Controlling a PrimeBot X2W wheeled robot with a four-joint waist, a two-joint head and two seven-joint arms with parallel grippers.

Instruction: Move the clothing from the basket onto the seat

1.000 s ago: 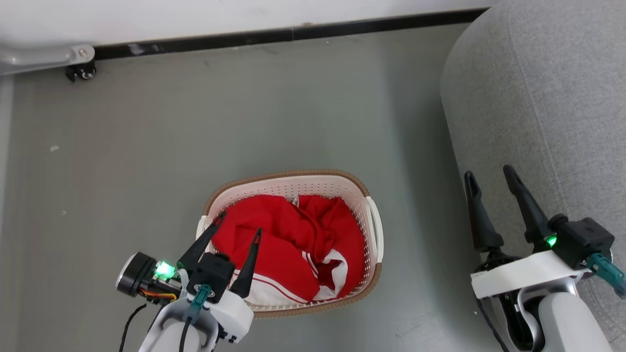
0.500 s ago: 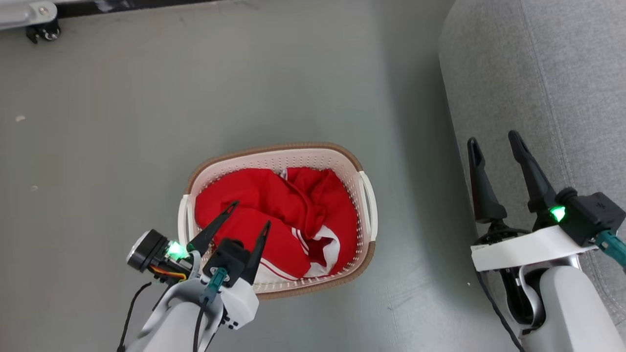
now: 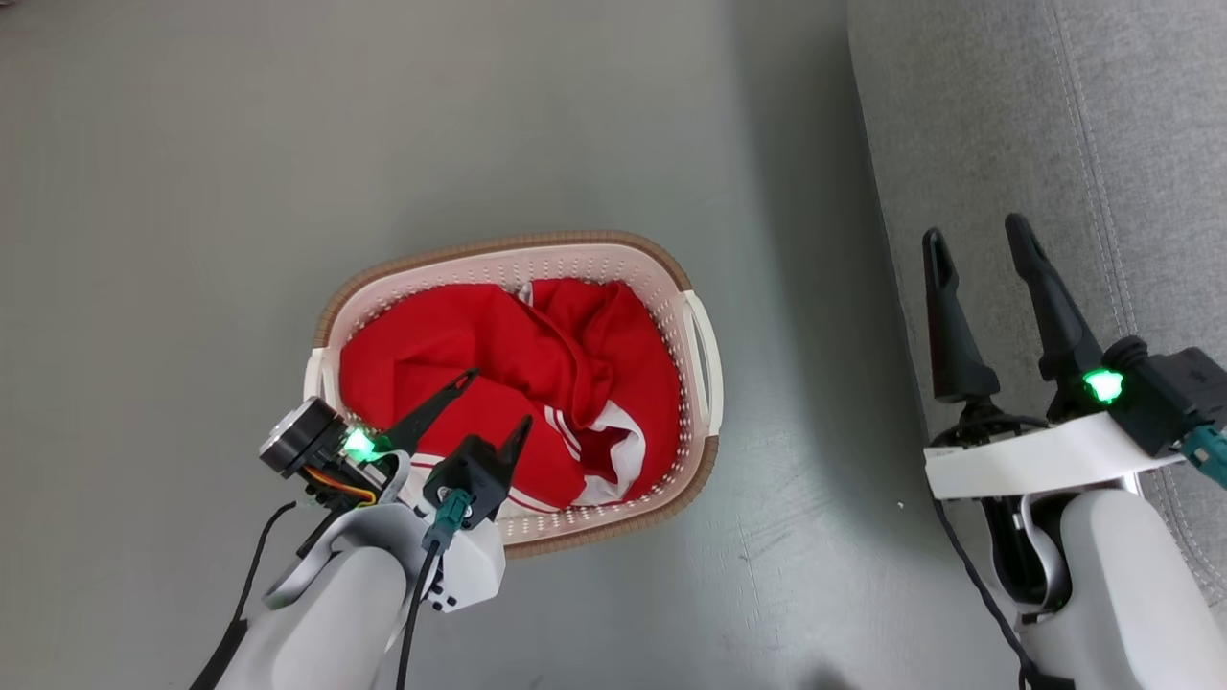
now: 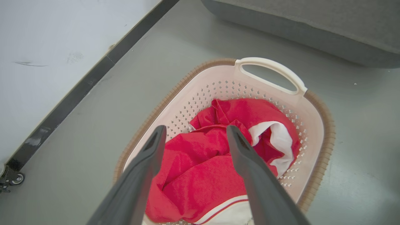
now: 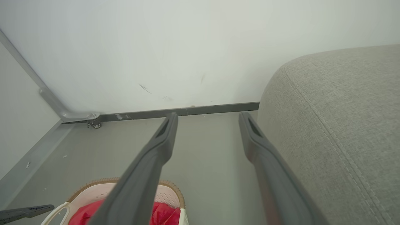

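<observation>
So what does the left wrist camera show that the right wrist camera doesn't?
Left wrist view: the open left pincer pointing down at the clothing heaped in the basket, with one handle in full. Right wrist view: the open right pincer beside the seat, whose stitched top is plain to see. Both: basket, clothing, some of the seat, grey floor and wall.
</observation>
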